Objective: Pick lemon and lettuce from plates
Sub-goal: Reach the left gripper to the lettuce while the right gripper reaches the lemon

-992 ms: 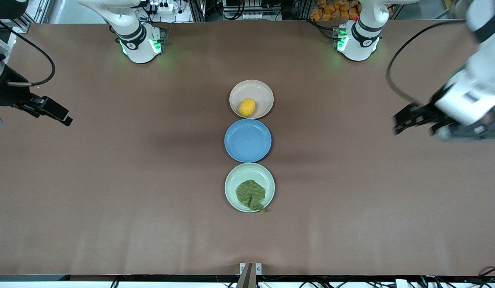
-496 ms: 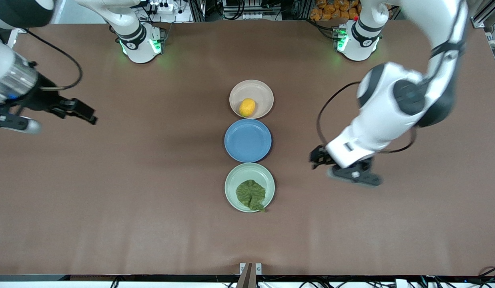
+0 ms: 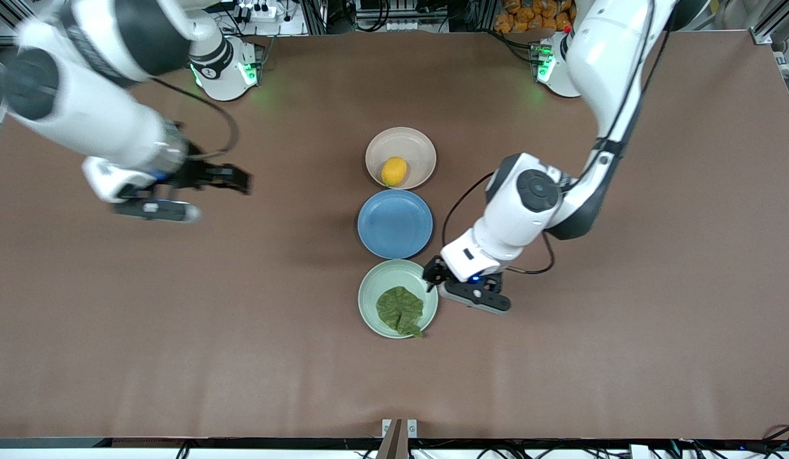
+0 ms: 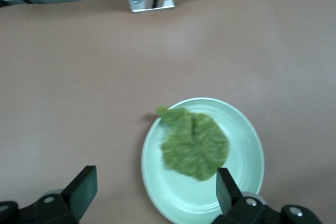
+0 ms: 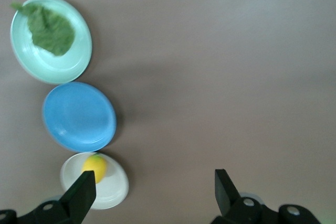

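The lemon lies on the beige-pink plate, the plate farthest from the front camera. The lettuce lies on the mint green plate, the nearest one. My left gripper is open and hovers over the mint plate's rim on the left arm's side. In the left wrist view the gripper is open, with the lettuce and mint plate below it. My right gripper is open over bare table toward the right arm's end. The right wrist view shows the open gripper, the lemon and the lettuce.
An empty blue plate sits between the two task plates, almost touching both; it also shows in the right wrist view. A metal post stands at the table's front edge. Brown table surface spreads on both sides of the plates.
Both arms have swung in from the table's ends. The left gripper has come to the mint plate's rim. The right gripper has moved toward the plates. Lemon and lettuce have not moved.
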You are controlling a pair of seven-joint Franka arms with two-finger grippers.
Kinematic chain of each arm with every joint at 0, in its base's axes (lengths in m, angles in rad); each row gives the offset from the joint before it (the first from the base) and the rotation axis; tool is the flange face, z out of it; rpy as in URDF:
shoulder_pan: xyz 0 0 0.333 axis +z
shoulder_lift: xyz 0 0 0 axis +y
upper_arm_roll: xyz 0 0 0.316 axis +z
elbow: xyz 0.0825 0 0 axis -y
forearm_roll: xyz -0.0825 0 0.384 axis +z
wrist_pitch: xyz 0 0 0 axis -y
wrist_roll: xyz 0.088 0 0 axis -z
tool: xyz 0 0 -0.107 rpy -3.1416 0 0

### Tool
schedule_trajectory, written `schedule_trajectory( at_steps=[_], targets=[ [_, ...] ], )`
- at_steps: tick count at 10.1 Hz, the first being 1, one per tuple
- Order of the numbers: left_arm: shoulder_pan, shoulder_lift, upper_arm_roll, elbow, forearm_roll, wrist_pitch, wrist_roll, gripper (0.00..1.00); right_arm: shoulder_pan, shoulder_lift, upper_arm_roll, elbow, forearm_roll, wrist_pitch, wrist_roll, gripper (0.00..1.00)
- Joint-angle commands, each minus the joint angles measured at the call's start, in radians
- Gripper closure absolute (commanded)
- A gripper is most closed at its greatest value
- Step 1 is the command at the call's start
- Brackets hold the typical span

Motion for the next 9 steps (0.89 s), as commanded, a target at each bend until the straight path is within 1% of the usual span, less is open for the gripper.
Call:
schedule_trajectory(
  at_steps=[1,2,4,5,6,7,8,9],
  targets=[
    [-0.086,0.089,0.013,0.022,-0.019,0.156,-0.087,0.00,0.084,0.063,-0.006,-0.028,0.037,0.052,0.086,0.00],
    [-0.101,0.126,0.014,0.022,-0.018,0.220,-0.087,0.00,0.122,0.065,-0.006,-0.072,0.048,0.092,0.113,0.00],
    [-0.128,0.198,0.031,0.020,-0.011,0.336,-0.073,0.00,0.213,0.083,-0.006,-0.181,0.054,0.258,0.230,0.00],
    [-0.135,0.223,0.045,0.023,0.002,0.353,-0.070,0.00,0.246,0.103,-0.006,-0.204,0.054,0.306,0.252,0.00],
    [-0.149,0.231,0.069,0.023,0.033,0.353,-0.070,0.00,0.280,0.138,-0.005,-0.204,0.054,0.329,0.297,0.00],
    [-0.169,0.235,0.088,0.023,0.041,0.353,-0.070,0.07,0.321,0.167,-0.006,-0.206,0.054,0.377,0.349,0.00],
    [-0.189,0.238,0.111,0.023,0.041,0.354,-0.070,0.11,0.348,0.178,-0.006,-0.214,0.054,0.398,0.362,0.00],
    [-0.206,0.244,0.131,0.025,0.041,0.354,-0.072,0.13,0.374,0.181,-0.006,-0.235,0.054,0.405,0.362,0.00]
  ],
)
